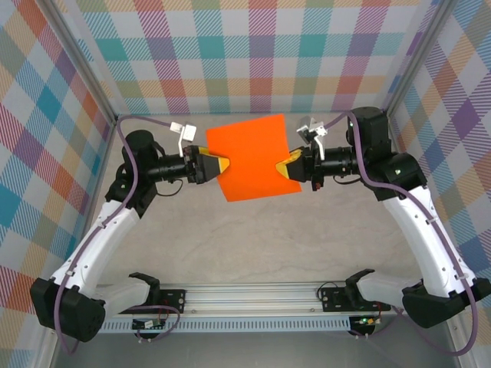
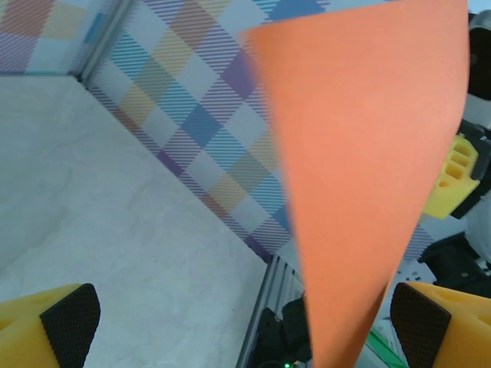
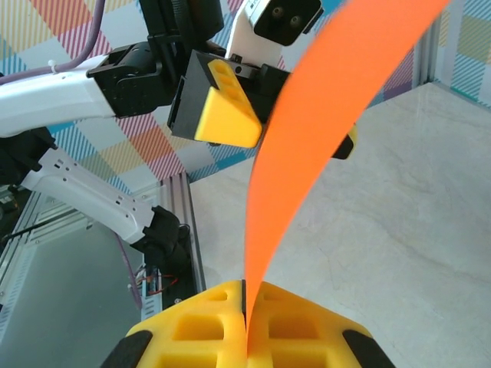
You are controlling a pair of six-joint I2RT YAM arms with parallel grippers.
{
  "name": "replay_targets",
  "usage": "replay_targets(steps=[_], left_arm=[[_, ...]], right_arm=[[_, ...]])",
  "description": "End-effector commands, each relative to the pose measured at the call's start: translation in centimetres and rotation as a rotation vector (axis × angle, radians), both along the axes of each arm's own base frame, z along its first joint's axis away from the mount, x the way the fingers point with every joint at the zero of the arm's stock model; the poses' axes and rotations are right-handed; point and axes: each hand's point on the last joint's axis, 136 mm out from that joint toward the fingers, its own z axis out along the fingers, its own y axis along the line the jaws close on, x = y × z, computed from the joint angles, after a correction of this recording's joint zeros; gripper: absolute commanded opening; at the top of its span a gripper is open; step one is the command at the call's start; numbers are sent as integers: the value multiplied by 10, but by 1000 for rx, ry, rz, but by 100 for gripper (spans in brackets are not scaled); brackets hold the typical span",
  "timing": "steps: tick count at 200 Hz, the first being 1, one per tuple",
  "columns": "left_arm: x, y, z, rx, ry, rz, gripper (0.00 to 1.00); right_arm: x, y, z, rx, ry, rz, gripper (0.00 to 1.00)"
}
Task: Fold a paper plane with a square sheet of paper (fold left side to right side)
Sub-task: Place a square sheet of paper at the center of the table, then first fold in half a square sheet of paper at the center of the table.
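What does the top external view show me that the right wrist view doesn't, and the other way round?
Top external: the orange sheet as a full tilted square, with the left tool at its left edge and the right tool at its right edge. Right wrist: the grip up close, with the sheet's edge pinched in the shut right tool and the paper curving up clear of the table. Both: the sheet, the left tool and the pale table.
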Motion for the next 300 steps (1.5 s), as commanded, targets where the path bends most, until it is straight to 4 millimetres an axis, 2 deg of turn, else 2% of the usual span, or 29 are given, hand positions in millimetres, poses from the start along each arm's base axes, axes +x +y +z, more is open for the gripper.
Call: replay_targets(steps=[1,19,30,61,70,82,95,105,122,152,164,176,189,205,213,225,259,300], left_arm=[[-31,-10,30,-34,-127,-120,99],[-35,-14,31,-29,-133,-133,90],[-36,-14,30,-25,-130,-134,79],[-31,-17,22,-15,-106,-114,33],[-28,-17,18,-11,-95,-105,23],[-24,-18,12,-3,-76,-90,14],[-17,-18,3,12,-46,-63,11],[-9,-18,-8,34,-7,-35,9],[4,-18,-37,98,97,9,8],[23,-22,-121,232,359,26,7],[27,-25,-157,276,461,18,7],[26,-24,-198,344,595,7,7],[27,-24,-237,406,702,3,6],[31,-23,-271,460,780,5,3],[34,-22,-283,486,798,15,2],[40,-22,-294,506,810,27,1],[49,-21,-309,565,825,29,1],[63,-23,-310,571,820,37,1]], right_arm=[[-14,-1,6,25,-49,52,0],[-7,-1,2,27,-44,16,0],[0,-3,-3,19,-39,-30,0],[20,-12,-12,58,5,-134,0],[25,-14,-17,59,28,-159,0],[33,-18,-23,63,53,-194,1],[40,-21,-32,70,88,-225,4],[45,-23,-44,62,121,-248,13],[53,-28,-74,-2,188,-310,39],[79,-65,-145,-200,298,-576,84],[87,-78,-174,-277,354,-672,90],[88,-81,-200,-327,436,-695,91],[86,-74,-225,-343,548,-675,91],[84,-61,-251,-330,679,-639,90],[84,-54,-263,-327,731,-632,86],[84,-45,-278,-328,789,-624,81],[96,-24,-310,-291,924,-645,56],[113,0,-344,-302,1019,-635,46]])
